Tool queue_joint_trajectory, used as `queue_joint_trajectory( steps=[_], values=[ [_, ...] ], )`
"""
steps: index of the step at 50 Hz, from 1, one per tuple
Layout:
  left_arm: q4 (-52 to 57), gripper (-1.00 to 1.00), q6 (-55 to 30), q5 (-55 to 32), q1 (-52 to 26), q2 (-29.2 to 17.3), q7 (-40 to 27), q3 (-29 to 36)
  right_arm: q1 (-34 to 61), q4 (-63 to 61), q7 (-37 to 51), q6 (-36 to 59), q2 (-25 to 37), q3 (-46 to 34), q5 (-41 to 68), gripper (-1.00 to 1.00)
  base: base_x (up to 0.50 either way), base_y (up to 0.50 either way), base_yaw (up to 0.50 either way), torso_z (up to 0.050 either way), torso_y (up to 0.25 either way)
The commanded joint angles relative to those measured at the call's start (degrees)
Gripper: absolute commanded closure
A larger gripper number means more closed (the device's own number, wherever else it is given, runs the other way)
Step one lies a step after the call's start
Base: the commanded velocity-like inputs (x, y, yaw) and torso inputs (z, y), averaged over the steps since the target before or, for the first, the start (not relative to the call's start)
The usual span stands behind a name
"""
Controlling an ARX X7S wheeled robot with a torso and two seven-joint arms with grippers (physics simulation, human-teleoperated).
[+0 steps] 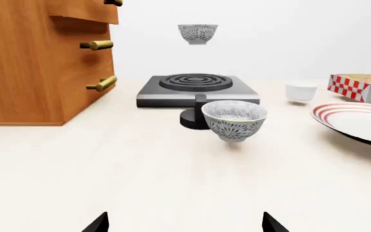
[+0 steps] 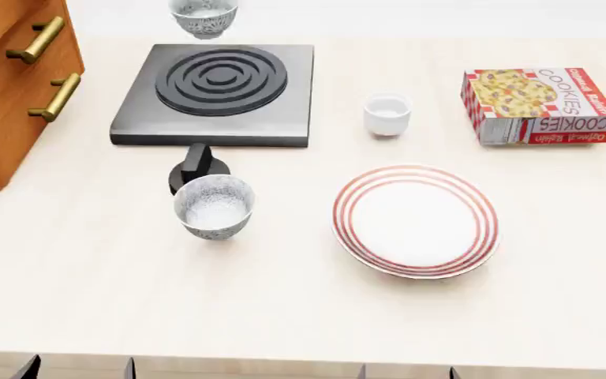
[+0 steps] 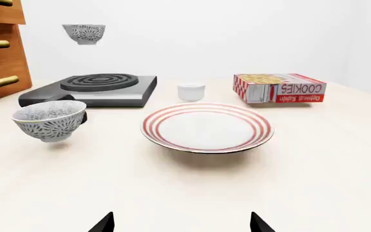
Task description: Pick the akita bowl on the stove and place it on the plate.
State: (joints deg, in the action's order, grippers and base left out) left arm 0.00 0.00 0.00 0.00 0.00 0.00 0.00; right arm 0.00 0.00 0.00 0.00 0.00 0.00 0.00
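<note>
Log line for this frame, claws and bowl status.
phase: pre-grasp | left claw: open, empty | right claw: open, empty | akita bowl: in air above stove | second bowl: table, before stove | plate: empty

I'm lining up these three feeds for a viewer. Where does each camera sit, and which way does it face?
Head view: above, looking down on the pale counter; gripper tips at the bottom edge.
Left wrist view: low, facing the dark grey burner-ringed stove and wooden drawer cabinet; left gripper fingertips show.
Right wrist view: low, facing the red-ringed white plate; right gripper fingertips show.
Both wrist views share the near speckled bowl and a second one hanging above the stove.
</note>
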Motion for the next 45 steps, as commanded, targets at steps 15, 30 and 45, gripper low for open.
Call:
queue_joint_trajectory(
  steps=[15, 30, 45],
  values=[
    [-1.4, -1.0, 2.1, -1.0, -0.2, -3.2, -3.0, 4.3, 0.2, 0.2, 3.6, -0.3, 3.0, -3.8, 2.9, -1.0, 0.0, 0.0, 0.0, 0.0, 0.0],
    [-2.1, -1.0, 2.1, 3.8, 0.1, -2.6, -2.7, 4.2, 0.2, 0.5, 2.6, -0.6, 2.2, -2.8, 2.0, -1.0, 0.0, 0.0, 0.0, 0.0, 0.0],
    [-1.9, -1.0, 0.3, 2.6, -0.1, -3.9, -4.4, 5.7, 0.5, 1.3, 4.4, -1.3, 3.7, -4.6, 3.5, -1.0, 0.0, 0.0, 0.0, 0.0, 0.0]
  ],
)
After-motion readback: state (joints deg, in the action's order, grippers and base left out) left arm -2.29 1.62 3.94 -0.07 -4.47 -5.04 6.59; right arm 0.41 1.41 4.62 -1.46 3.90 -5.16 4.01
